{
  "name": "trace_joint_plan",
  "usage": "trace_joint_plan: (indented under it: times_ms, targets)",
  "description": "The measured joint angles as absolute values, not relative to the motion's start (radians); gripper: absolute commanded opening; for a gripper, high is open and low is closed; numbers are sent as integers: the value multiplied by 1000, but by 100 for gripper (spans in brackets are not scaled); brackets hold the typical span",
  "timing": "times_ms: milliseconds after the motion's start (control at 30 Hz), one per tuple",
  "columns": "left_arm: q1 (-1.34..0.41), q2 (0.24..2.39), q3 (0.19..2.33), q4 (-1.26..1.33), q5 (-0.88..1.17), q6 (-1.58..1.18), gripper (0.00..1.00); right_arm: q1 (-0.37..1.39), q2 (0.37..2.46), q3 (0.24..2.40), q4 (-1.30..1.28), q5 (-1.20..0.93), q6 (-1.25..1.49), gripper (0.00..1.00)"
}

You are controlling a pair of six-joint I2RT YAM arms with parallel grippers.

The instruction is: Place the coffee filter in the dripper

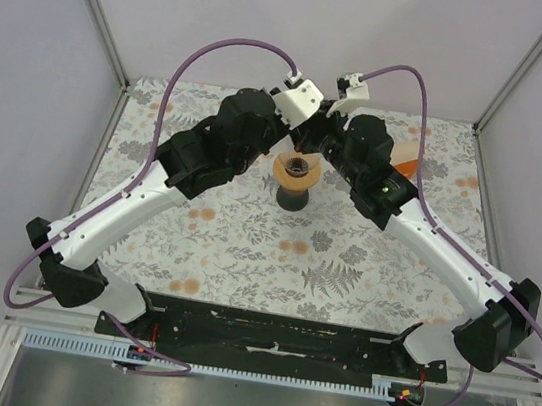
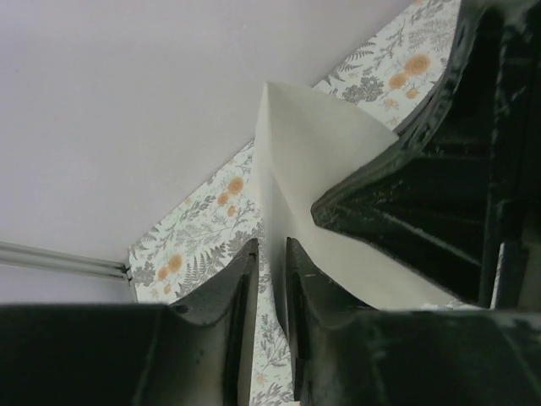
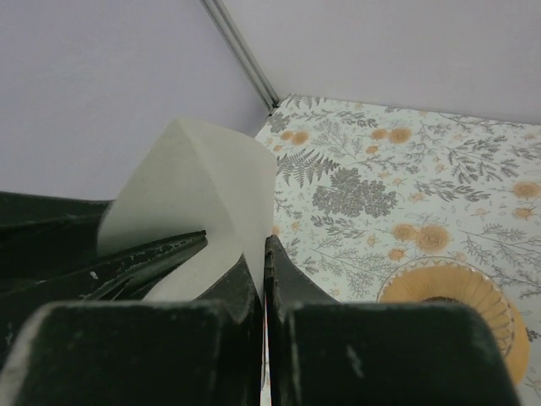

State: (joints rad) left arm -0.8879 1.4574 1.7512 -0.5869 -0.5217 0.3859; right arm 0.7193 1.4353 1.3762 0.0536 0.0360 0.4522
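The coffee filter (image 3: pixel 199 186), a white paper cone, hangs in the air between my two grippers; it also shows in the left wrist view (image 2: pixel 321 152). My right gripper (image 3: pixel 264 245) is shut on one edge of it. My left gripper (image 2: pixel 269 247) has its jaws a narrow gap apart, with the filter's folded edge in the gap against one finger. The dripper (image 1: pixel 297 171), orange-brown with a dark centre, stands mid-table just in front of both grippers (image 1: pixel 313 133). It also shows low right in the right wrist view (image 3: pixel 456 296). The filter is hidden in the top view.
The dripper sits on a dark cup (image 1: pixel 293 198). An orange-and-white box (image 1: pixel 405 164) lies partly hidden behind the right arm. The floral cloth (image 1: pixel 274 254) covers the table. Pale walls and metal posts (image 1: pixel 97 7) close in the back and sides.
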Motion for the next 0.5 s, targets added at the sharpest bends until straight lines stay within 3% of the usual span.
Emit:
trace_joint_plan:
  times_ms: [67, 333, 500]
  targets:
    - [-888, 1458, 1753, -603, -524, 386, 3, 719, 1426, 1376, 49, 54, 442, 0]
    - [-888, 1460, 1766, -590, -579, 429, 2, 716, 1405, 1376, 43, 124, 385, 0]
    - [-888, 1459, 1774, -574, -584, 456, 2, 709, 1405, 1376, 67, 123, 359, 23]
